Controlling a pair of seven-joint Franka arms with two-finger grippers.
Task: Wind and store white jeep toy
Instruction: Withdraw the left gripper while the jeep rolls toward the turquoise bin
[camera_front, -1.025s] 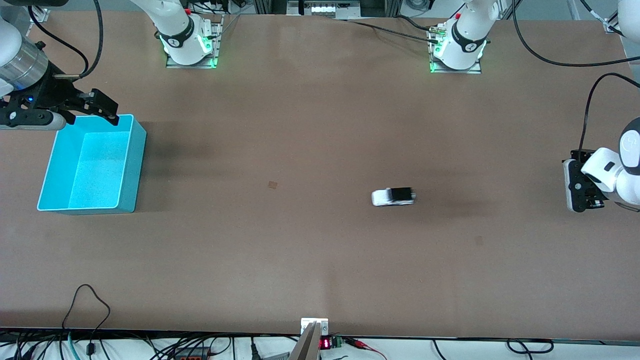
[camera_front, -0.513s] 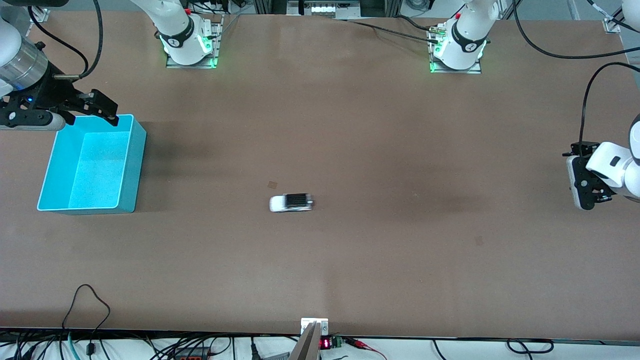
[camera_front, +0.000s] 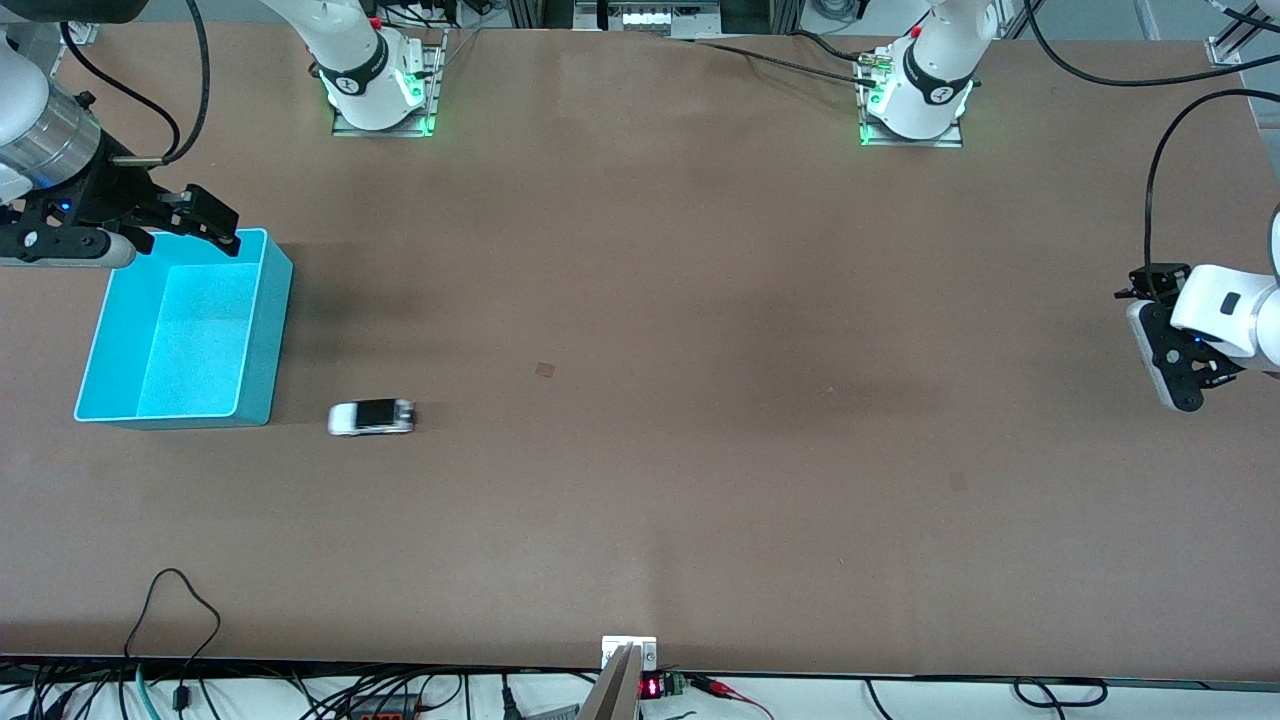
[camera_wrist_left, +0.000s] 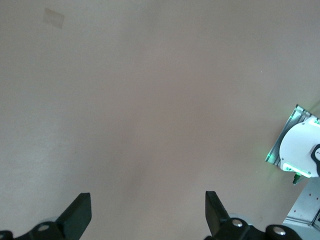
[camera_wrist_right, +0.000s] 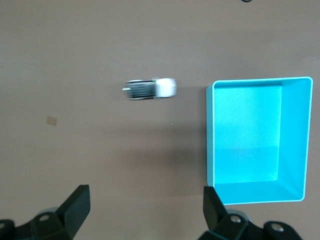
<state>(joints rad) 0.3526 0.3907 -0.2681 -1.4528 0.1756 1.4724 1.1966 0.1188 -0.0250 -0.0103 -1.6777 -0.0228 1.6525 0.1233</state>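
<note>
The table (camera_front: 640, 300) is bare brown. The bin (camera_front: 265, 330) sits at the right arm's end. The right gripper (camera_front: 195, 215) hangs over the bin's rim farthest from the front camera, fingers spread, holding nothing. The left gripper (camera_front: 1165, 350) hangs over the left arm's end, fingers apart. The jeep (camera_front: 371, 417) stands on the table just beside the bin's near corner, well apart from both grippers.
</note>
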